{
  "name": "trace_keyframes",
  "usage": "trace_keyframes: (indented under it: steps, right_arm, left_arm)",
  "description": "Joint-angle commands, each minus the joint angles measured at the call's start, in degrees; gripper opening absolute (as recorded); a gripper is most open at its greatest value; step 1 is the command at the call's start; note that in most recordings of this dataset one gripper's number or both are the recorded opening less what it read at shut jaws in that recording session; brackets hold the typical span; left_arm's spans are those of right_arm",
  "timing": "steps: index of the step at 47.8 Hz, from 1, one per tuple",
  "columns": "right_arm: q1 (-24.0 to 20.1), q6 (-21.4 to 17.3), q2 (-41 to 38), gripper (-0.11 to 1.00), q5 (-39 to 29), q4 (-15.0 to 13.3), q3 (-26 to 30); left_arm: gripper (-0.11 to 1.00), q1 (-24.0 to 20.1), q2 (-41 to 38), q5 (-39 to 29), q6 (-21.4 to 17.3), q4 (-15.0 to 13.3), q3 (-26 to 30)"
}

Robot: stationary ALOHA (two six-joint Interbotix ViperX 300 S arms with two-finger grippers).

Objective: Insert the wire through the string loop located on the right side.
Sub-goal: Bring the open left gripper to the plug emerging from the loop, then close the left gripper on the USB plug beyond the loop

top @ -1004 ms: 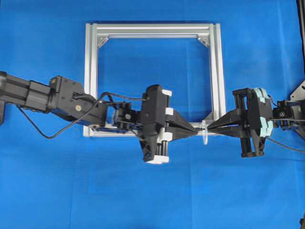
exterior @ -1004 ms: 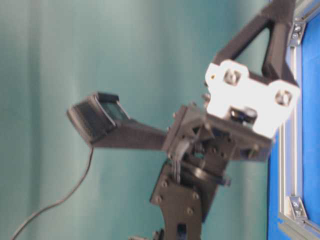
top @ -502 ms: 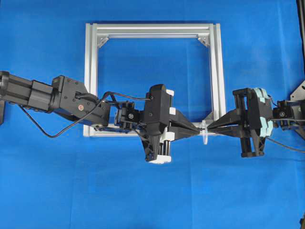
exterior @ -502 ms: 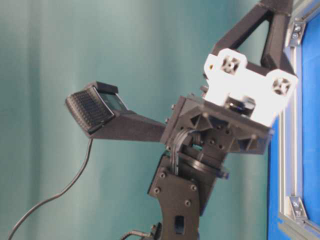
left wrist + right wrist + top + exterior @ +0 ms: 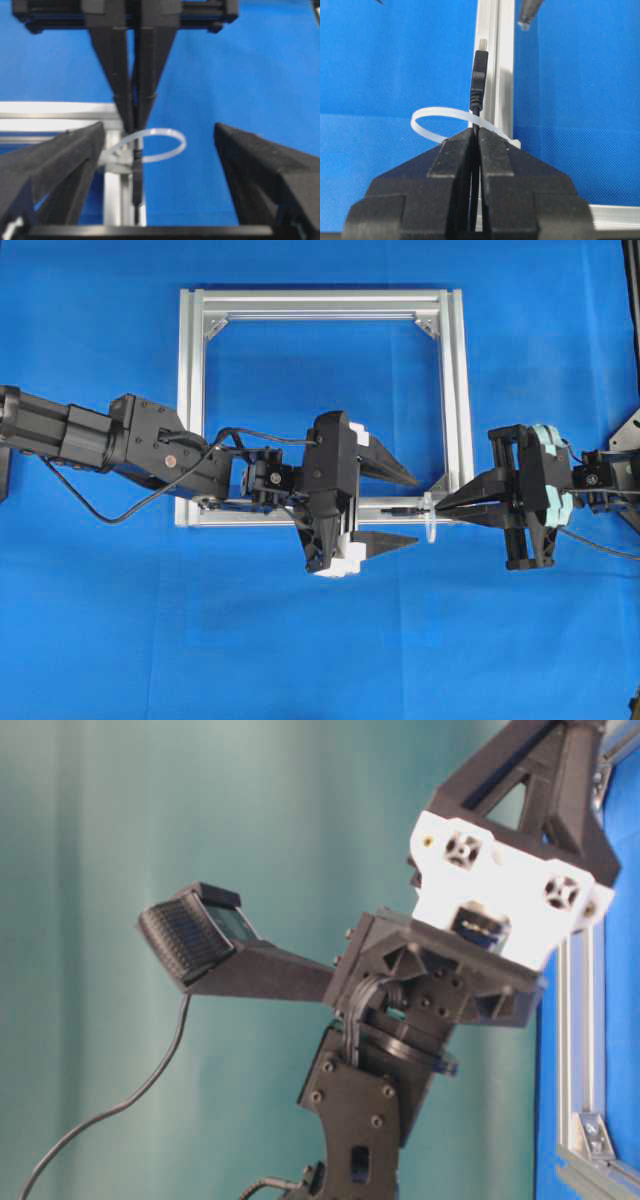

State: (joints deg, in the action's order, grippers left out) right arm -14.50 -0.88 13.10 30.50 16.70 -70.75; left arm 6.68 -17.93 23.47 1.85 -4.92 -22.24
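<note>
The wire (image 5: 479, 75) is a thin black cable ending in a small plug. It runs out from my right gripper (image 5: 476, 134), which is shut on it, and passes through the whitish string loop (image 5: 427, 122) at the silver frame's right corner. From the left wrist view the plug (image 5: 136, 180) sits on my side of the loop (image 5: 162, 145). My left gripper (image 5: 416, 510) is open, one finger on each side of the plug (image 5: 400, 510), touching nothing. The right gripper (image 5: 438, 508) is just right of the loop (image 5: 430, 528).
The silver square frame (image 5: 318, 302) lies flat on the blue cloth. Its bottom bar (image 5: 495, 60) runs under the plug. The left arm (image 5: 120, 440) stretches across the frame's lower left corner, trailing a thick black cable (image 5: 90, 512).
My left gripper has opened wide and let go of the plug, which stays through the loop. The right gripper has kept its place and its grip.
</note>
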Motion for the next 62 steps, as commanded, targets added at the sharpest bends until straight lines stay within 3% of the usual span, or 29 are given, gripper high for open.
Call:
trace_keyframes:
  steps: [1,18,62]
  right_arm:
    - [0.2,0.0,0.3,-0.04,0.4,0.0,1.1]
    - [0.2,0.1,0.3,-0.04,0.3,0.0,1.1]
    - [0.1,0.1,0.3,-0.04,0.2,-0.1,1.1]
  left_arm:
    - [0.83,-0.4,0.8,0.0,-0.1,0.2,0.8]
    - [0.84,-0.4,-5.6,-0.1,-0.2,0.2,3.1]
    - [0.84,-0.4,-5.6,-2.4,-0.2,0.2,3.1]
